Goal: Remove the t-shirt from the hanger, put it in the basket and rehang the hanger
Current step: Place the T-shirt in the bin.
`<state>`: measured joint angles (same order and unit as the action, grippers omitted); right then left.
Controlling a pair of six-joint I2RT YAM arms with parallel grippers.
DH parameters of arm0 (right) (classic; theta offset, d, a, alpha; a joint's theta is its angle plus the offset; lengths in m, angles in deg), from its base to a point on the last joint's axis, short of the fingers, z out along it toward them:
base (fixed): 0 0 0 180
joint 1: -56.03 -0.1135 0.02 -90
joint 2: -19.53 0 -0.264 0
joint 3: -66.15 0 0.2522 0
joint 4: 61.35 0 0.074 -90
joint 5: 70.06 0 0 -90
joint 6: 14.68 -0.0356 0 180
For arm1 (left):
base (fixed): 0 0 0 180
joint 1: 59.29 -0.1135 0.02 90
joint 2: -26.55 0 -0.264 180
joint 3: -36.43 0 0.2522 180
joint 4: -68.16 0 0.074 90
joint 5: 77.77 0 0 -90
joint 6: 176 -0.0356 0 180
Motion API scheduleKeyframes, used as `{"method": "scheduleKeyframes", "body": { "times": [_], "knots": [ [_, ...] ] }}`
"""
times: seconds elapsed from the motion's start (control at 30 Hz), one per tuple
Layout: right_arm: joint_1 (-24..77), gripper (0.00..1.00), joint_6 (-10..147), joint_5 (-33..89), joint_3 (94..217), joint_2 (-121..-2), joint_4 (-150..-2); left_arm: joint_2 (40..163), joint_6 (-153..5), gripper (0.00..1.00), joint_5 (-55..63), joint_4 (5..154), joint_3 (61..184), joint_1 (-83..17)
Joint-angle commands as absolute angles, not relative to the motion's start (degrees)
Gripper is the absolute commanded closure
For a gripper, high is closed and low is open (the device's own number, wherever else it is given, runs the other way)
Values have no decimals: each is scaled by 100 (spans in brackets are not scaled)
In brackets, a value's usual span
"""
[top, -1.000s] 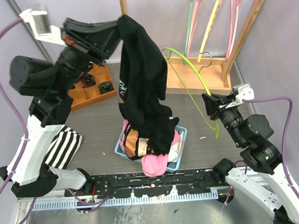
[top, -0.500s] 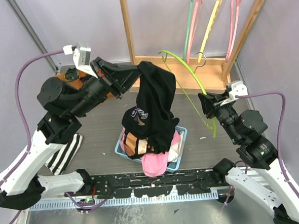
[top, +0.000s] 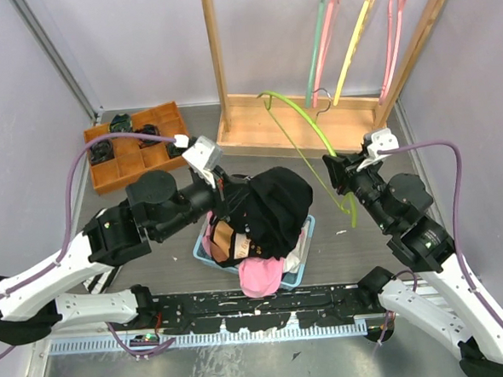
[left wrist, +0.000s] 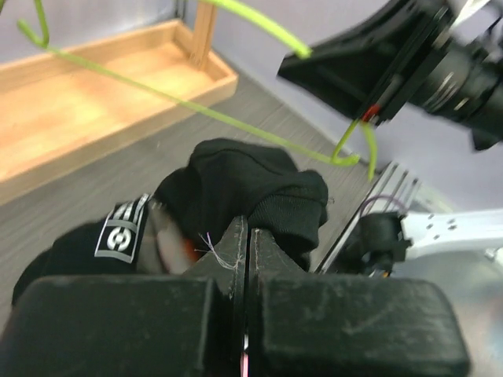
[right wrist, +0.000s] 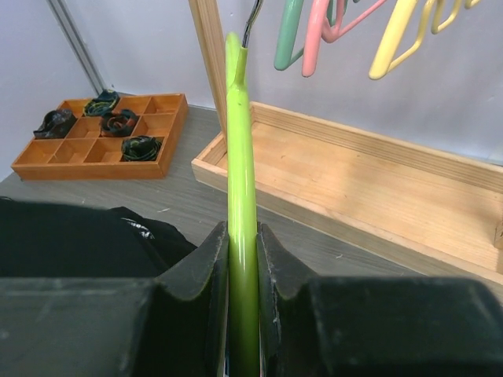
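Note:
The black t-shirt (top: 274, 208) lies bunched over the clothes in the blue basket (top: 308, 229), free of the hanger. My left gripper (top: 233, 201) is well above the basket, shut on a fold of the t-shirt (left wrist: 236, 177); the jaws (left wrist: 248, 224) are pressed together at the cloth. The lime green hanger (top: 303, 117) hangs bare in the air to the right. My right gripper (top: 341, 169) is shut on its thick shoulder arm. In the right wrist view the hanger (right wrist: 238, 118) runs straight up from between the jaws (right wrist: 242, 229), with the t-shirt (right wrist: 71, 236) at lower left.
The basket also holds a pink garment (top: 261, 276) and other clothes. A wooden rack (top: 212, 54) with pink, yellow and green hangers (top: 345, 37) stands at the back. An orange compartment tray (top: 129, 149) with dark rolled items sits at back left.
My left arm has swung down from high up, lowering the black t-shirt onto the basket. The right gripper with the green hanger has shifted slightly to the left.

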<state>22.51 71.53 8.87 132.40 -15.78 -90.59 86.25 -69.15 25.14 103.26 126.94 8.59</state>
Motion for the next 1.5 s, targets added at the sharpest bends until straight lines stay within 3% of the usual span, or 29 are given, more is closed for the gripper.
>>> {"method": "scheduleKeyframes", "body": {
  "times": [0.0, 0.5, 0.83, 1.03, 1.13, 1.2, 1.23, 1.37, 1.47],
  "knots": [
    [2270, 99, 7142, 794, 13579, -1613, -8406, 8272, -6974, 100, 3367, 10976, 12457, 1079],
    [2263, 99, 7109, 955, 13608, -2063, -8123, 8662, -6160, 100, 4843, 13364, 12117, 1357],
    [2263, 99, 7086, 1036, 13559, -2248, -7947, 8743, -5422, 100, 4824, 13561, 11010, 1357],
    [2263, 99, 7097, 1037, 13544, -2249, -7919, 8660, -5339, 100, 4957, 13615, 10997, 1357],
    [2264, 99, 7097, 1036, 13537, -2236, -7930, 8527, -5417, 88, 5105, 13628, 11129, 1357],
    [2263, 99, 7093, 1024, 13521, -2216, -7927, 8423, -5447, 64, 5232, 13721, 11241, 1359],
    [2263, 99, 7095, 1019, 13508, -2206, -7927, 8383, -5471, 59, 5288, 13749, 11305, 1357],
    [2263, 99, 7087, 1012, 13494, -2187, -7896, 8203, -5528, 42, 5475, 13939, 11579, 1357],
    [2263, 99, 7086, 1001, 13476, -2187, -7863, 8000, -5651, 35, 5404, 13857, 11715, 1358]
  ]
}}
